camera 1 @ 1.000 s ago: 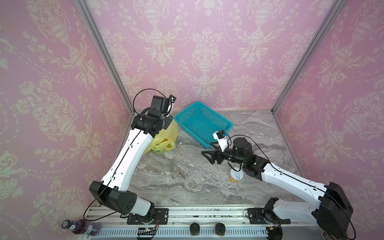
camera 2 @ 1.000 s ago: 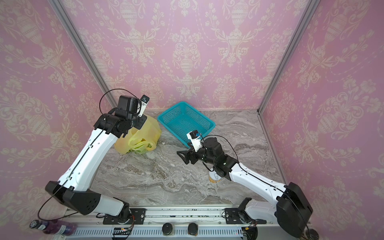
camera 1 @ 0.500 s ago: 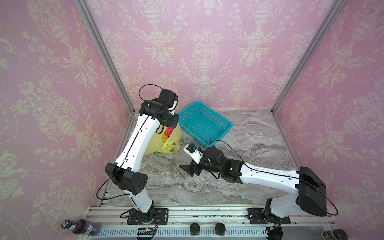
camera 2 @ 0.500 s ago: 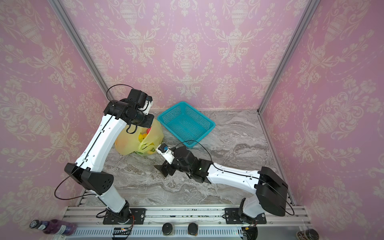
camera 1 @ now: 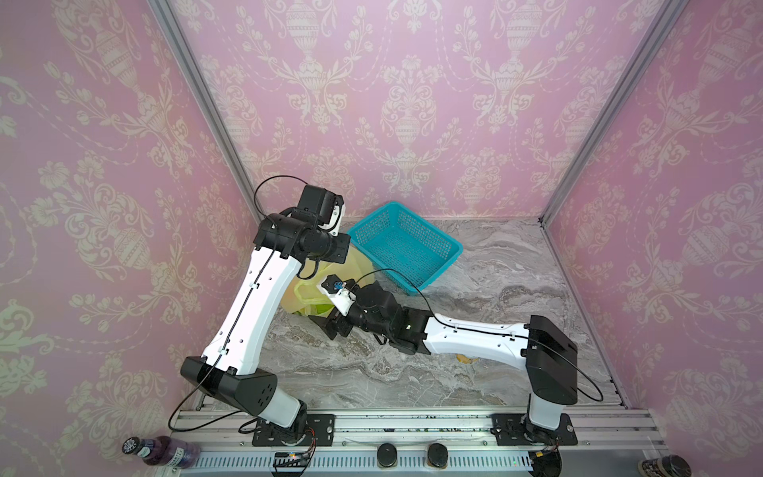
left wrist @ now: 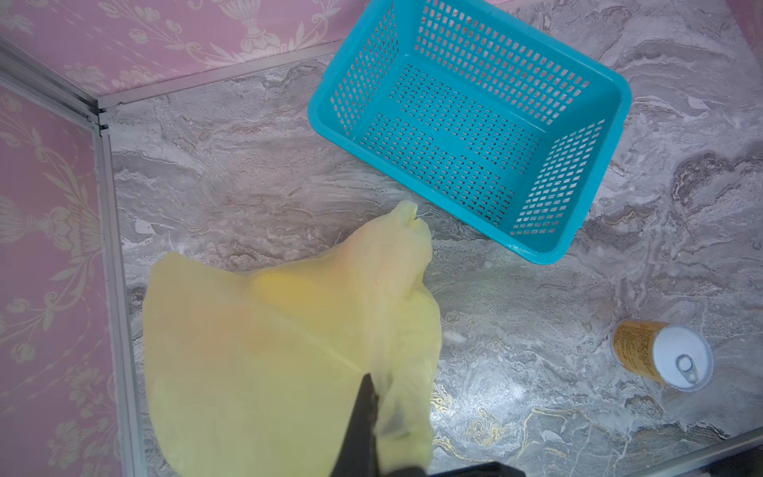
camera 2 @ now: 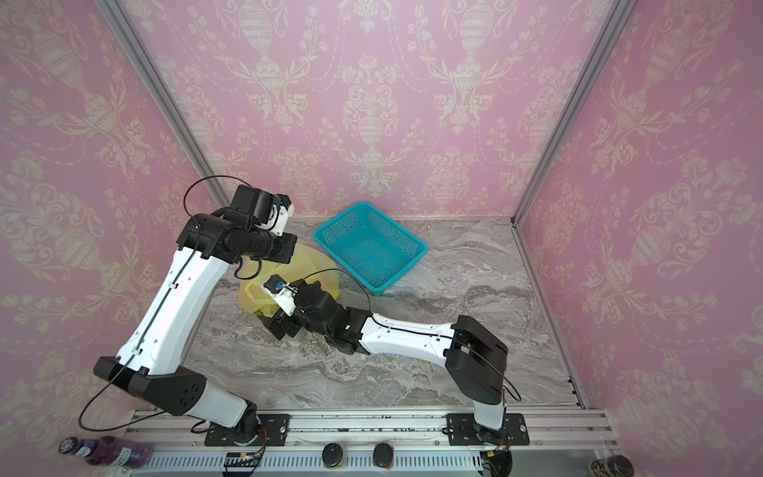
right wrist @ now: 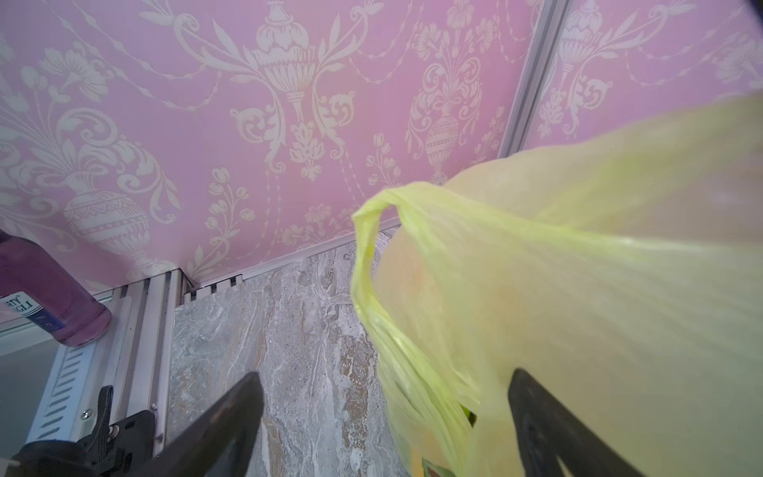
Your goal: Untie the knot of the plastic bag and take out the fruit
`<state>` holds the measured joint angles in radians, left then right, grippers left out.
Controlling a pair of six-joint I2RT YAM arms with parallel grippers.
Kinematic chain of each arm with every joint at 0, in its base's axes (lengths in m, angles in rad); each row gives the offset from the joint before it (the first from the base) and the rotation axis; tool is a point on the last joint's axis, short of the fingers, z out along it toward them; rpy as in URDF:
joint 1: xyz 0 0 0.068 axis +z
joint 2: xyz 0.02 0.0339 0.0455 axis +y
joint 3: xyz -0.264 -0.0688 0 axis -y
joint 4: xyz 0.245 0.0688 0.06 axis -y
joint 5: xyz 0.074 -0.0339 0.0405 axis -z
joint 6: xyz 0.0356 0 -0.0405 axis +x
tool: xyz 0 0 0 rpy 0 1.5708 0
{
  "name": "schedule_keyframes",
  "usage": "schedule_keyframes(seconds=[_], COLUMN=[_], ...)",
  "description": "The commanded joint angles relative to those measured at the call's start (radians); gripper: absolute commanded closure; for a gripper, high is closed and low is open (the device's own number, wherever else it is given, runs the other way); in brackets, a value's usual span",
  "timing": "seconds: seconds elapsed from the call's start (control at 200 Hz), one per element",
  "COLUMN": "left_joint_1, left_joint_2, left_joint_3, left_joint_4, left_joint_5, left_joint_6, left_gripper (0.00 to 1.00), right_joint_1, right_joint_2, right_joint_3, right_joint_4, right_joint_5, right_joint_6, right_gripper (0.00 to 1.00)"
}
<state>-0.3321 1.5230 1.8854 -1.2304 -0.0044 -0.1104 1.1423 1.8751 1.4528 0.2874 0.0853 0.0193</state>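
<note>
Left hand (left wrist: 368, 397) (closed) on plastic bag (left wrist: 256, 351)

One plastic bag (left wrist: 264, 351), one teal basket (left wrist: 454, 136), one white-lidded can (left wrist: 660, 355) and one purple bottle (camera 1: 161, 451).

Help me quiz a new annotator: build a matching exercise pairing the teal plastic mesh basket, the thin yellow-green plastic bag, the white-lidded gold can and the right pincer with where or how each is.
Things
1. teal plastic mesh basket
2. thin yellow-green plastic bag
3. gold can with a white pull-tab lid
4. right pincer

Places and states
A. open, close beside the bag
B. gripped by the shut left pincer
C. upright on the grey marble table, apart from the rest
D. at the table's back, nothing in it

Pairs: 1-D, 2-B, 3-C, 4-A
</note>
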Motion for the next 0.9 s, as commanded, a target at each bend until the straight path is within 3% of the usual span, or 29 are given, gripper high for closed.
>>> schedule_keyframes(seconds=[0.0, 0.19, 0.37, 0.43, 0.55, 0.736, 0.771, 0.896], left_joint_1=[-0.007, -0.004, 0.005, 0.014, 0.057, 0.072, 0.073, 0.082], left_joint_2=[-0.045, -0.070, -0.114, -0.141, -0.179, -0.189, -0.182, -0.177], left_joint_3=[-0.059, -0.150, -0.179, -0.194, -0.193, -0.206, -0.203, -0.200], left_joint_4=[0.056, 0.122, 0.155, 0.173, 0.163, 0.137, 0.127, 0.126], left_joint_5=[0.053, 0.091, 0.067, 0.020, -0.018, -0.095, -0.111, -0.152], left_joint_6=[-0.031, -0.038, -0.031, -0.054, -0.098, -0.121, -0.123, -0.133], left_gripper=[1.00, 1.00, 1.00, 1.00, 1.00, 1.00, 1.00, 1.00], right_joint_1=[0.006, 0.030, 0.030, 0.029, 0.020, -0.026, -0.031, -0.037], right_joint_2=[0.062, 0.145, 0.228, 0.251, 0.250, 0.130, 0.097, -0.022], right_joint_3=[0.085, 0.166, 0.239, 0.255, 0.202, 0.021, -0.025, -0.173], right_joint_4=[0.018, 0.024, -0.036, -0.058, -0.025, 0.068, 0.101, 0.210], right_joint_5=[-0.015, 0.002, 0.204, 0.270, 0.400, 0.360, 0.324, 0.246], right_joint_6=[0.040, 0.038, 0.006, -0.015, -0.047, -0.024, -0.025, -0.036], right_gripper=[0.08, 0.06, 0.11, 0.20, 0.47, 0.95, 1.00, 1.00])
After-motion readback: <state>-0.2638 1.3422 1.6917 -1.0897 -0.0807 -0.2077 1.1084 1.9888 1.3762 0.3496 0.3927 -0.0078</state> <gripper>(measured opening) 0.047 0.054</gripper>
